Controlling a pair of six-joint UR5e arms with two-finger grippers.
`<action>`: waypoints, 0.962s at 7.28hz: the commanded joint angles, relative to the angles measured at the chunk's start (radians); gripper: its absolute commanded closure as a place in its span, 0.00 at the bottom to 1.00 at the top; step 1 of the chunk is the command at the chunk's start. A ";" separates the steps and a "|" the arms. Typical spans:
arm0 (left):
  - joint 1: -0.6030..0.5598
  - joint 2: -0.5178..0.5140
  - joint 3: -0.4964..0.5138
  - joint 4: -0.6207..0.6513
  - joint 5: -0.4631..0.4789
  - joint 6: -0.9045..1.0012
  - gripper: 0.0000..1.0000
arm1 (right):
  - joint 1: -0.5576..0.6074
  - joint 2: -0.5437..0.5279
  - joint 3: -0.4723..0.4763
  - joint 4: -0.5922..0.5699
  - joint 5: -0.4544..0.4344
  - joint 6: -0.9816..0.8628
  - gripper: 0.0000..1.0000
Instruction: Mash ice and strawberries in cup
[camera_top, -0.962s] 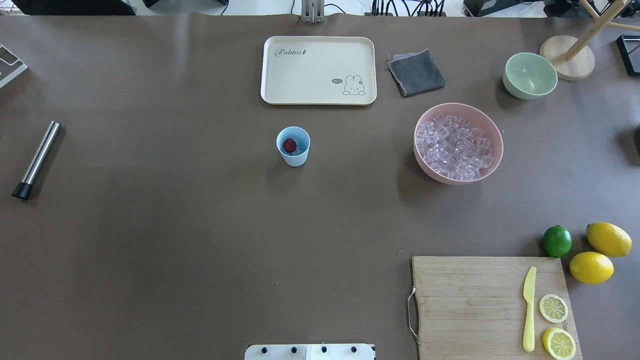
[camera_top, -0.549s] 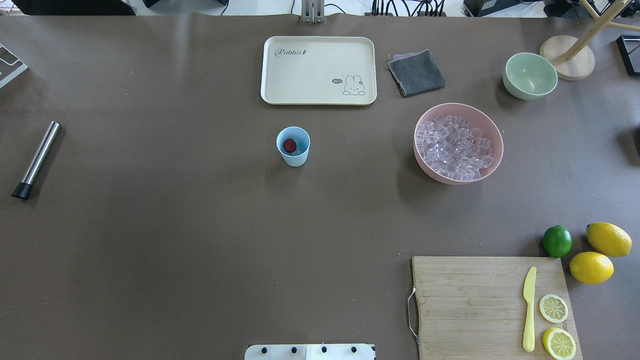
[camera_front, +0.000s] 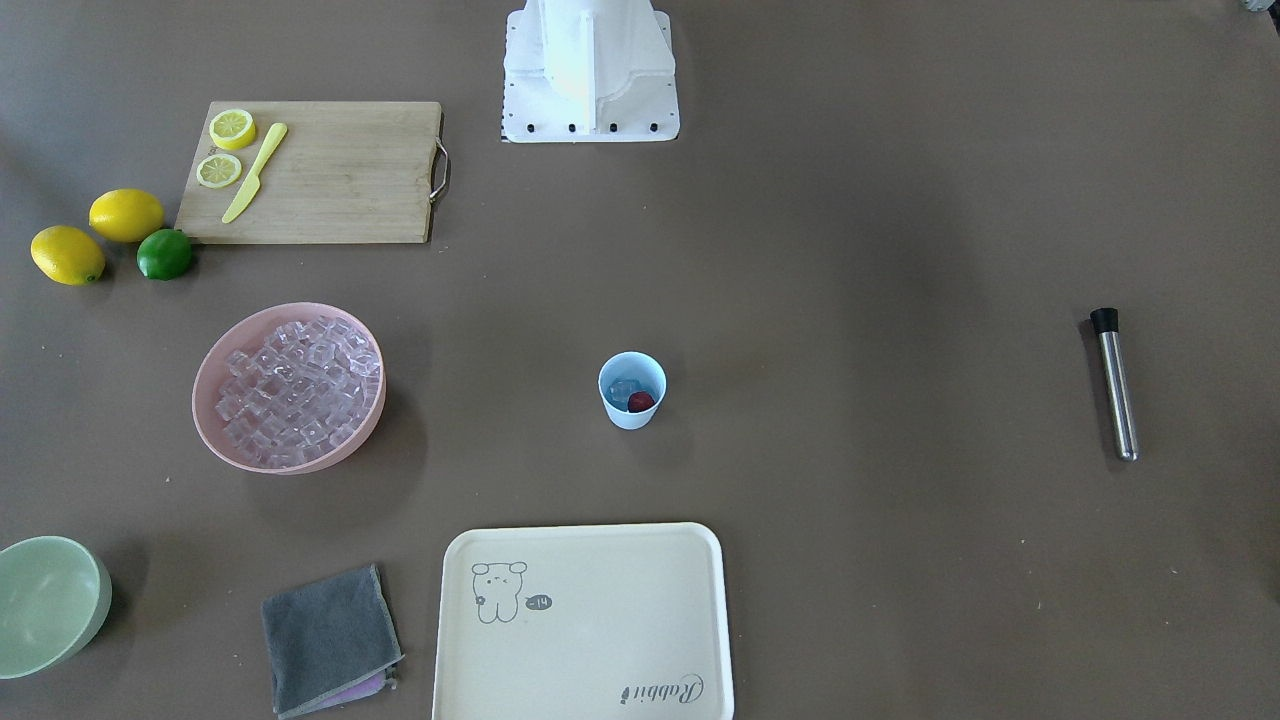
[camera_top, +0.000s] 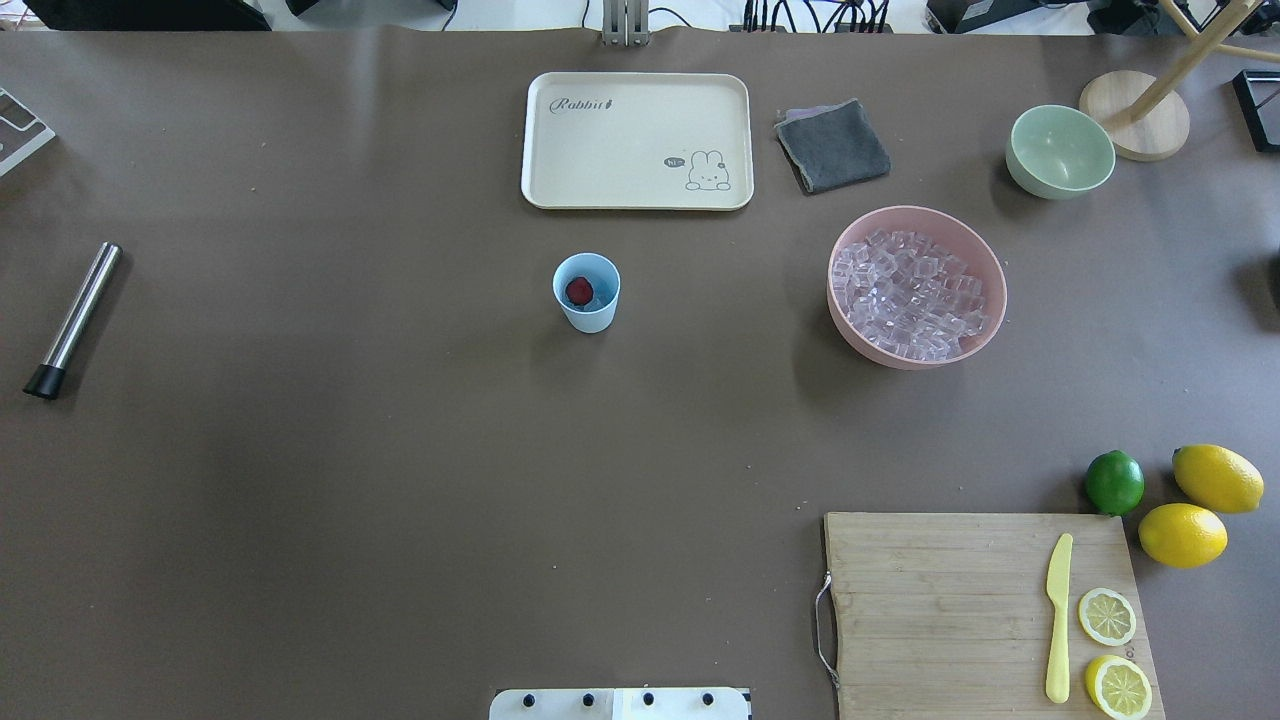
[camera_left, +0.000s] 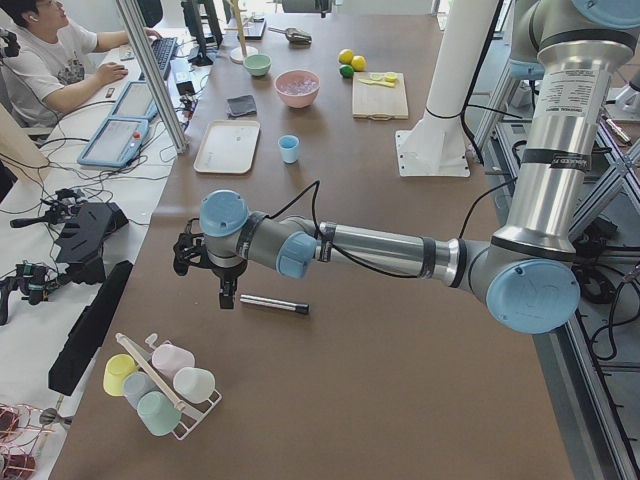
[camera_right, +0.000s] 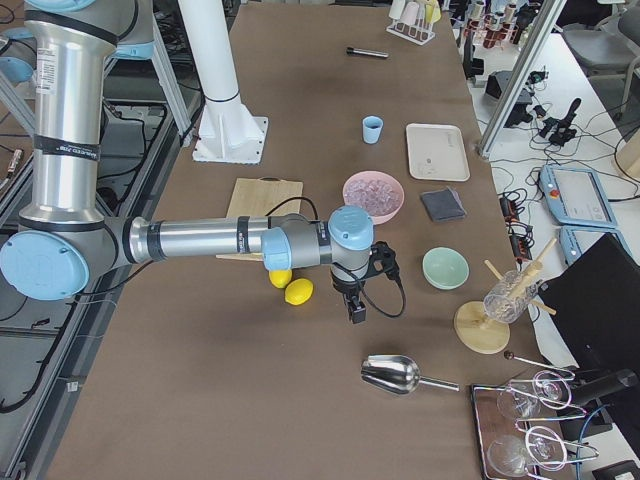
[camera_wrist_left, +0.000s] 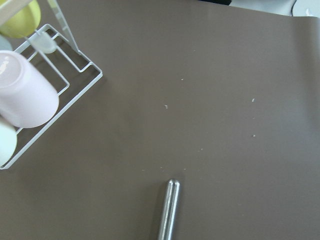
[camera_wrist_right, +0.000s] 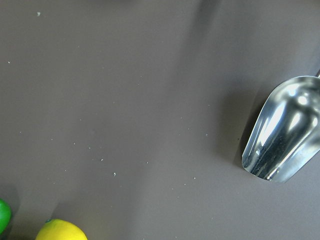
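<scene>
The cup (camera_top: 588, 316) is seen upright near the middle of the table (camera_top: 330, 480), with the strawberry (camera_top: 578, 291) and some ice (camera_front: 621, 388) inside. The left gripper (camera_left: 227, 298) is held near the steel muddler (camera_left: 273, 303), the right gripper (camera_right: 357, 310) near a lemon (camera_right: 298, 291). How far either is opened cannot be told

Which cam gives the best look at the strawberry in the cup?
Overhead exterior: it looks down into the cup, the strawberry plainly red. Front-facing shows it too, low against the near wall beside ice. Both side views show only the cup's outside, small; wrist views miss it.
</scene>
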 joint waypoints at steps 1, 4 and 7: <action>-0.004 0.064 -0.015 -0.084 0.018 0.030 0.02 | 0.017 -0.006 0.009 0.002 0.003 -0.003 0.01; -0.018 0.072 0.023 -0.120 -0.007 0.026 0.02 | 0.040 -0.003 0.010 0.002 0.012 -0.010 0.01; -0.033 -0.012 -0.003 0.065 -0.010 0.029 0.02 | 0.040 0.000 0.010 -0.002 0.012 -0.007 0.01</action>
